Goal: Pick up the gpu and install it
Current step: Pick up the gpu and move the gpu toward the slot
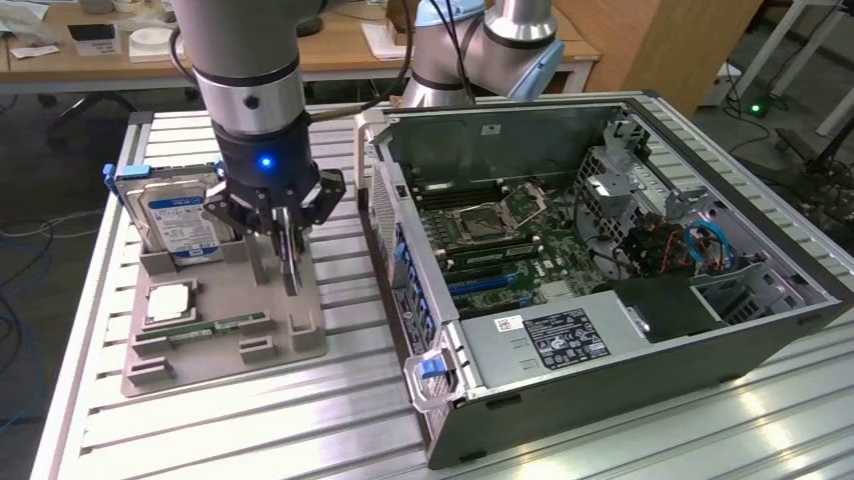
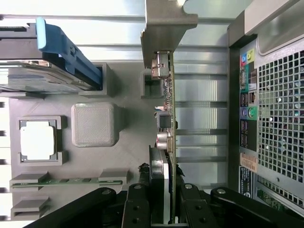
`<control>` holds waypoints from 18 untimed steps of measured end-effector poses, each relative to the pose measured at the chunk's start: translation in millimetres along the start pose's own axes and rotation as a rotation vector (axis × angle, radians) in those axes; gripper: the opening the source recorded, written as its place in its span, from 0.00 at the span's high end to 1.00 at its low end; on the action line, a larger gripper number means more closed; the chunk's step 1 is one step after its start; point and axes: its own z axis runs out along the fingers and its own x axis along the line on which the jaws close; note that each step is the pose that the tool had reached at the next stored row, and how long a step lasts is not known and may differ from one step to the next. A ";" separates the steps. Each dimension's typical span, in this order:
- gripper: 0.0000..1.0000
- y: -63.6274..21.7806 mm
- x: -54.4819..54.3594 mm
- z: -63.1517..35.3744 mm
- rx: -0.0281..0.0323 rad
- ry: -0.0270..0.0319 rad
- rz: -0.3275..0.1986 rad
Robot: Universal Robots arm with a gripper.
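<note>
Bright, even room light glares off the slatted metal table (image 1: pixel 774 410).

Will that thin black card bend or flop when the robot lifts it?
Probably stiff: the gpu stands straight on edge with no sag. Likely light, being so thin. Maybe fragile, since small parts stick out near where the gripper clamps it.

i'm looking into a robotics lab or workshop: a slotted aluminium bench (image 1: pixel 200 420) carries an opened computer tower (image 1: pixel 601 250) and a grey parts fixture (image 1: pixel 227 305), a second robot arm (image 1: pixel 514 35) stands behind it, and wooden desks (image 1: pixel 334 55) and loose cables (image 1: pixel 27 235) sit around.
</note>
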 end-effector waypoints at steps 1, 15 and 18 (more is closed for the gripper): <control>0.72 0.1 0.0 -0.6 -0.0002 0.0000 0.000; 0.72 0.4 -0.2 -6.2 -0.0013 -0.0002 0.000; 0.72 0.4 -0.2 -6.7 -0.0012 0.0000 0.000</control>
